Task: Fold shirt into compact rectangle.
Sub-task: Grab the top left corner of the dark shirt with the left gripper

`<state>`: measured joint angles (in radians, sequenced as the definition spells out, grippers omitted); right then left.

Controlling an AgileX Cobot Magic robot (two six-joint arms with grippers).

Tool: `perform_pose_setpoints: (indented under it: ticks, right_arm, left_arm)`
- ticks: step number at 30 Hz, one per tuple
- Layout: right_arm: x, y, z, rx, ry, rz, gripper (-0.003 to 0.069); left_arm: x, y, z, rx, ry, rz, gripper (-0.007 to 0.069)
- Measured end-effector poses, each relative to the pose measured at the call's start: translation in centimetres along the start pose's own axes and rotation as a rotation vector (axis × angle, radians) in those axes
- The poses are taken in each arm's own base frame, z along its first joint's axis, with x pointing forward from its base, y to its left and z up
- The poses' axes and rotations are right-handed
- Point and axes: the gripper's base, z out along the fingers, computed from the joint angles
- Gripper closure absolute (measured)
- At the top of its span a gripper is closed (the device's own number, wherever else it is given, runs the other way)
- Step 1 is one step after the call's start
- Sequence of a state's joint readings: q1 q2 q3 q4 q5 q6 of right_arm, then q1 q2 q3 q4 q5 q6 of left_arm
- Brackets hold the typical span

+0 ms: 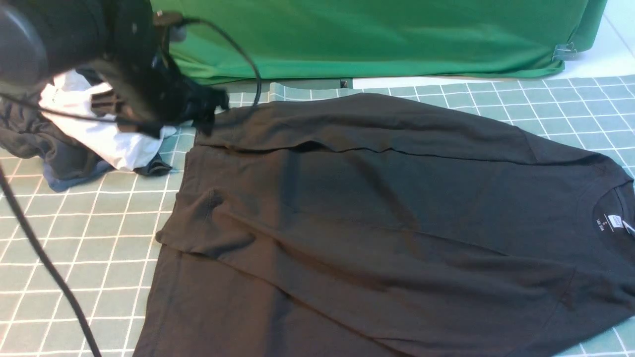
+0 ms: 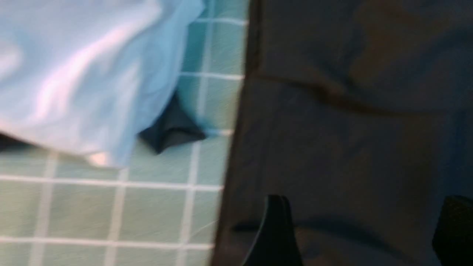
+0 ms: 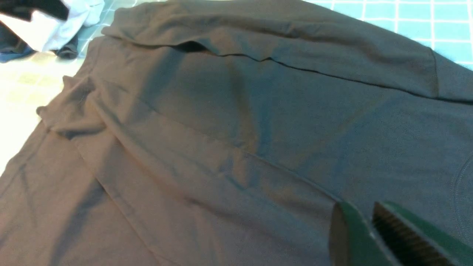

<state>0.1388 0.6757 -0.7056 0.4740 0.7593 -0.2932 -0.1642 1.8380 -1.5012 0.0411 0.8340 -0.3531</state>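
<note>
You see the shirt (image 3: 236, 140) filling the view, one long edge folded over onto it, wrinkles across the body. The right gripper (image 3: 364, 216) hangs over it, jaws nearly together and empty. A white garment (image 3: 55, 29) lies past one corner.

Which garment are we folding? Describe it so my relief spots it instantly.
On the checked mat, in front of the green cloth, it is the big black T-shirt spread across the middle. Unlike the crumpled white garment and dark bundle at left, it lies spread out, showing a white neck label.

A robot test lab: gridded teal mat (image 1: 99, 238) before a clipped green backdrop cloth (image 1: 372, 34).
</note>
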Motion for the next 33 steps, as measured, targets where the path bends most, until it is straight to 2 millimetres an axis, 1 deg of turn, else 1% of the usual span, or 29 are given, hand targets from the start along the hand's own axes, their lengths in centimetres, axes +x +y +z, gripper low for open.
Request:
perform_pose_setpoints:
  ticks: [1,2,3,6,7,8,9,10,11,12,17,21,25,27,28,31,33]
  right_arm:
    - [0.0,0.0,0.0,0.0,0.0,0.0,0.0574]
    - [0.0,0.0,0.0,0.0,0.0,0.0,0.0572]
    - [0.0,0.0,0.0,0.0,0.0,0.0,0.0571]
    - [0.0,0.0,0.0,0.0,0.0,0.001,0.0569]
    - [0.0,0.0,0.0,0.0,0.0,0.001,0.0568]
    - [0.0,0.0,0.0,0.0,0.0,0.001,0.0568]
    - [0.0,0.0,0.0,0.0,0.0,0.001,0.0567]
    - [0.0,0.0,0.0,0.0,0.0,0.001,0.0567]
    - [0.0,0.0,0.0,0.0,0.0,0.001,0.0567]
    - [0.0,0.0,0.0,0.0,0.0,0.001,0.0567]
    - [0.0,0.0,0.0,0.0,0.0,0.002,0.0566]
    - [0.0,0.0,0.0,0.0,0.0,0.003,0.0566]
    - [0.0,0.0,0.0,0.0,0.0,0.003,0.0566]
    - [0.0,0.0,0.0,0.001,-0.005,0.003,0.0566]
    - [0.0,0.0,0.0,0.001,-0.005,0.003,0.0566]
    - [-0.1,0.0,0.0,0.004,-0.013,0.003,0.0561]
    - [-0.1,0.0,0.0,0.004,-0.015,0.002,0.0559]
  left_arm:
    - [-0.4,0.0,0.4,0.025,0.005,-0.037,0.0137]
    - [-1.0,0.1,1.4,0.065,0.027,-0.101,0.0146]
    - [-1.4,0.1,1.8,0.083,0.031,-0.126,0.0151]
    - [-2.2,0.2,4.8,0.135,0.08,-0.214,0.0166]
    - [-2.4,0.2,5.8,0.142,0.092,-0.229,0.0169]
    - [-2.6,0.1,6.3,0.145,0.095,-0.233,0.017]
    - [-2.8,0.0,7.5,0.148,0.105,-0.242,0.0171]
    - [-2.9,0.0,8.5,0.149,0.114,-0.255,0.0171]
    - [-2.8,0.0,8.7,0.147,0.12,-0.26,0.0171]
    - [-3.0,-0.1,10.1,0.147,0.131,-0.287,0.0171]
    - [-3.2,0.6,13.0,0.127,0.162,-0.36,0.0171]
    - [-3.3,1.1,13.5,0.095,0.148,-0.375,0.0172]
    - [-3.5,1.4,13.6,0.075,0.126,-0.378,0.0176]
    - [-3.8,2.1,13.6,0.068,0.111,-0.385,0.0202]
    - [-3.8,2.1,13.6,0.068,0.109,-0.385,0.0206]
    - [-4.0,2.5,13.7,0.06,0.094,-0.381,0.033]
    - [-4.1,2.6,13.7,0.062,0.085,-0.361,0.044]
